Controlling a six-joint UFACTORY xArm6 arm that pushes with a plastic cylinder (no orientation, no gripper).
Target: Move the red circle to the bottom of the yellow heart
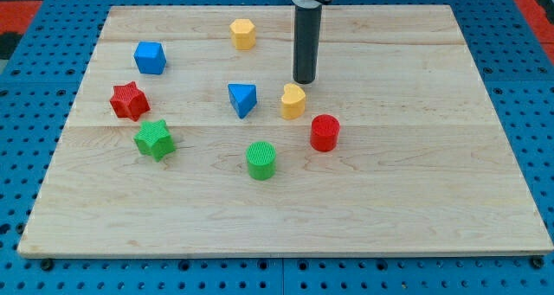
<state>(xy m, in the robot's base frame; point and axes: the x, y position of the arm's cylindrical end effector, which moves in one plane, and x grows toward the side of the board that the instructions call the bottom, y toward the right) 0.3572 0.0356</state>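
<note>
The arm carries no jaws, only a dark rod whose lower end, my tip [304, 80], rests on the wooden desk [415, 182] just above the yellow heart [293, 101], close to it. The red circle [325, 132] stands just below and to the view's right of that heart, slightly apart. A blue triangle [243, 99] sits just left of the heart, a green circle [260, 160] lower down. Further left are a red star [129, 100], green star [155, 140] and blue cube [150, 58]; a yellow hexagon [243, 34] lies near the top.

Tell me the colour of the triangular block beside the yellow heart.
Blue: the triangle sits at the yellow heart's left in the camera view.
</note>
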